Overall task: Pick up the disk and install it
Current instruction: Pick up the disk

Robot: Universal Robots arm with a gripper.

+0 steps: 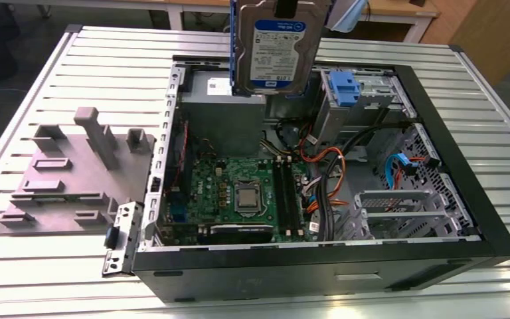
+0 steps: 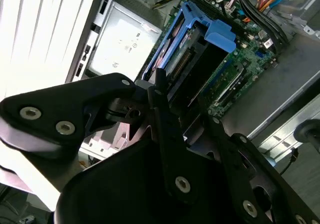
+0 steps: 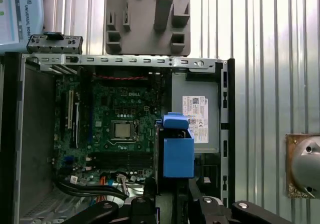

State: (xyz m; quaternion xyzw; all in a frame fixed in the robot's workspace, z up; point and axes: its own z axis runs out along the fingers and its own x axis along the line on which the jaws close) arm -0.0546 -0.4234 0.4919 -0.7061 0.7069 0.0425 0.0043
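The disk (image 1: 277, 53) is bare silvery metal under a glossy white-and-blue paper label, edged by smooth blue plastic rails (image 3: 178, 156). The tool (image 2: 185, 104) clamped on it is matt black with bright metal screws. The tabletop (image 1: 24, 93) is ribbed pale metal with a dull sheen. The case (image 1: 326, 266) is matt black outside and raw grey sheet metal within.

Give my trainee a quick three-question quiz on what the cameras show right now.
1. True or false: the disk lies flat on the table.
2. What does the claw hold? A) the disk B) a cable C) nothing
3. Fill in: in the exterior view, the grey fixture stands on the ____ of the open case.
Key: 1 false, the disk hangs upright above the case; 2 A; 3 left.
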